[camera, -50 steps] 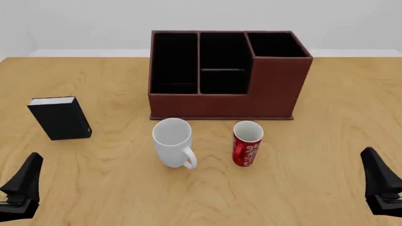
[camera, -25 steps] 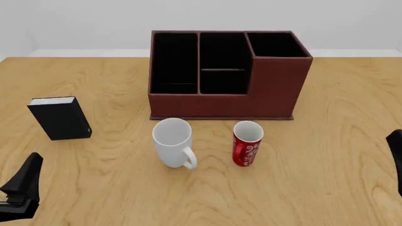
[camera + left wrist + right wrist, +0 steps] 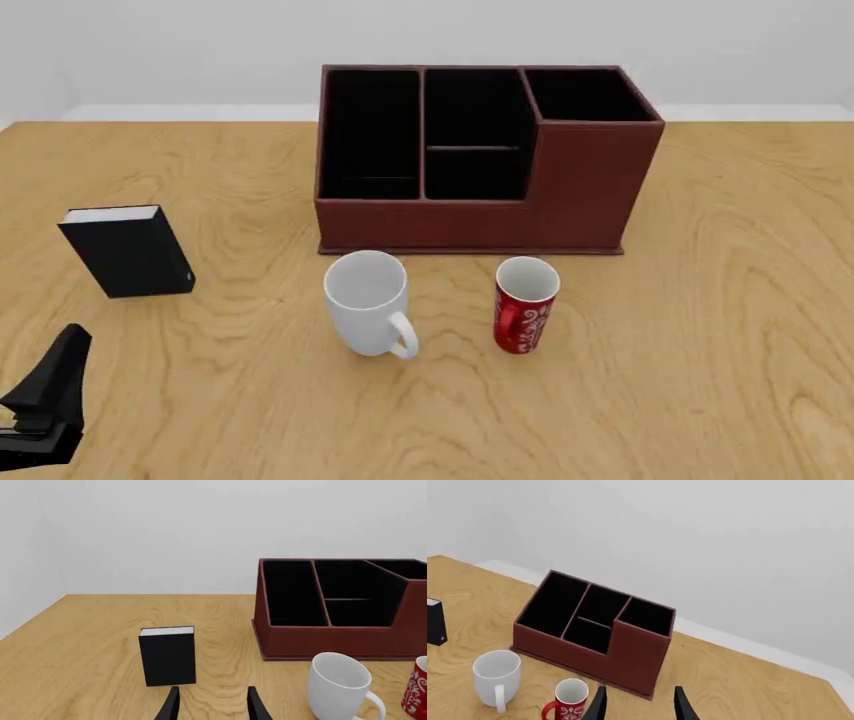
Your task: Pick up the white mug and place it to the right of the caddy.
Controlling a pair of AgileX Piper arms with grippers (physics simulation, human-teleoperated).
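Since the earlier frames, the right gripper (image 3: 637,705) has left the front view; its fingers stand apart, raised above the table. Left gripper (image 3: 210,705) rests low at the near-left corner, fingers apart. White mug (image 3: 367,302) stands upright on the wooden table (image 3: 694,330), just before the caddy (image 3: 481,160), white wall behind.

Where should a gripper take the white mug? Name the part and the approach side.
Grip the white mug by its rim wall, coming from above. It stands upright with its mouth open, so one finger can go inside and one outside. Its handle points toward the arms' side, so pinch the rim's far side, away from the handle. The red mug stands apart to its right, probably leaving room.
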